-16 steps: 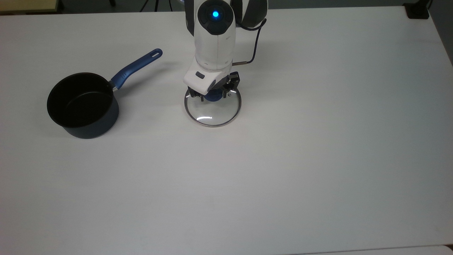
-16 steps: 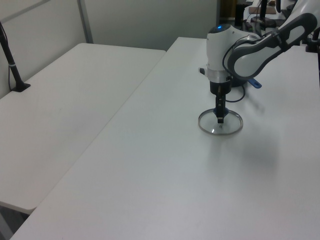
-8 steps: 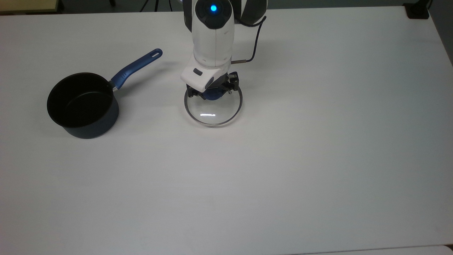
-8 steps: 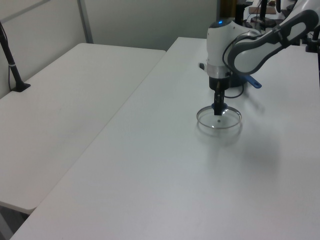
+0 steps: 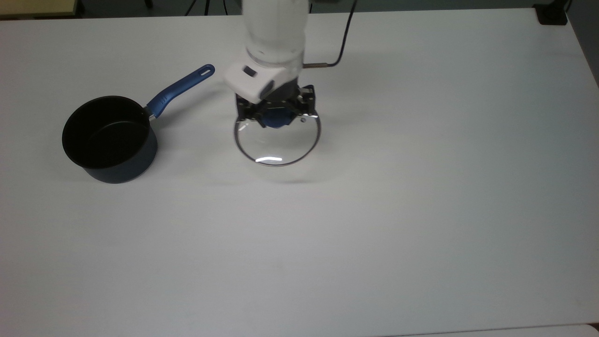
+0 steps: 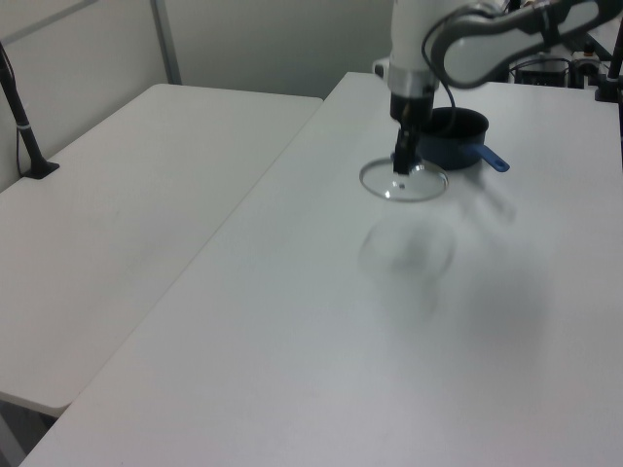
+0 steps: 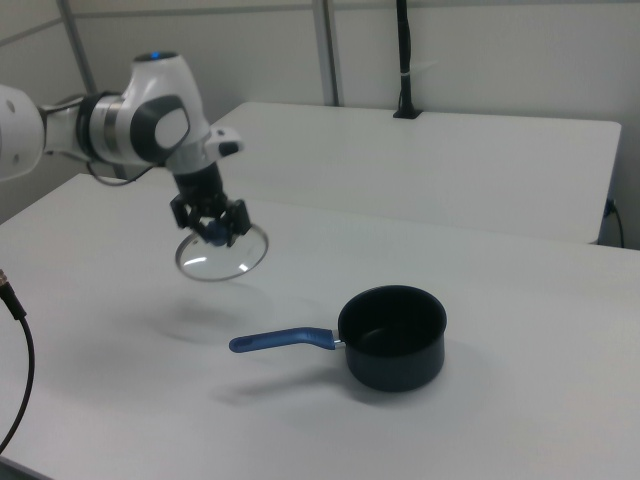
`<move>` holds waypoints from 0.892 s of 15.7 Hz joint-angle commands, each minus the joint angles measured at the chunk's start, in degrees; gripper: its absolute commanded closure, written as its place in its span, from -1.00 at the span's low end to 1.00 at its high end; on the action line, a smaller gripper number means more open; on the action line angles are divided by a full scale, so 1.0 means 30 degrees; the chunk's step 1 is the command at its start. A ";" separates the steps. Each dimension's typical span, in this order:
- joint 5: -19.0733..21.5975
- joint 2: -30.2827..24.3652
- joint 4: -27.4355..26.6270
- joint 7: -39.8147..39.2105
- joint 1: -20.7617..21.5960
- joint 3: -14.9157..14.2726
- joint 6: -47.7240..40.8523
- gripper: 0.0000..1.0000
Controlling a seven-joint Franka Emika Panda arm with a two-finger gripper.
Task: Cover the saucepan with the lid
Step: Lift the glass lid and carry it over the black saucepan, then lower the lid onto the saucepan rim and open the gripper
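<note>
One gripper (image 7: 212, 229) holds one lid (image 7: 221, 257) aloft, apparently level; one saucepan (image 7: 393, 338).

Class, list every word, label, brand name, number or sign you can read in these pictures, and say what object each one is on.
None: no readable text on the lid, the saucepan, the gripper or the table.
</note>
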 commanded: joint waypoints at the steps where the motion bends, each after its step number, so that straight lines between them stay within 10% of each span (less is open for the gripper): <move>1: -0.1353 -0.0085 0.1614 -0.0305 -0.1606 -0.0115 -0.1289 0.00; 14: -0.1535 0.2197 0.2432 -0.7194 -0.8348 -0.0085 0.0201 -0.01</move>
